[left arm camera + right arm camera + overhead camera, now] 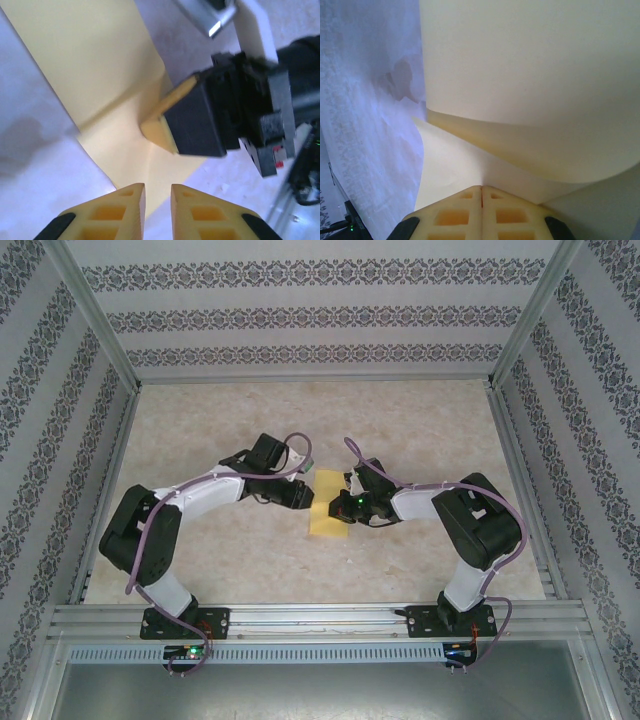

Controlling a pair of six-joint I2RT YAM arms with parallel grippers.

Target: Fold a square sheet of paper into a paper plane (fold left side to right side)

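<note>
The square sheet of paper (328, 512) lies pale yellow on the table between the two arms, partly folded, with one flap curling up off the lower layer (520, 65). My right gripper (481, 189) is shut, and a crease of the lower layer runs into its closed tips. In the left wrist view its yellow fingertips (159, 131) sit on the sheet (100, 60) where creases meet. My left gripper (158, 192) hovers over the sheet's near corner, open by a narrow gap with nothing between its fingers. From above, the left gripper (306, 490) is at the sheet's left edge and the right gripper (346, 507) at its right edge.
The marbled tabletop (420, 430) stretches behind and to both sides of the paper. Patterned walls and metal frame rails (300, 615) close in the workspace. The two wrists are very close together over the sheet.
</note>
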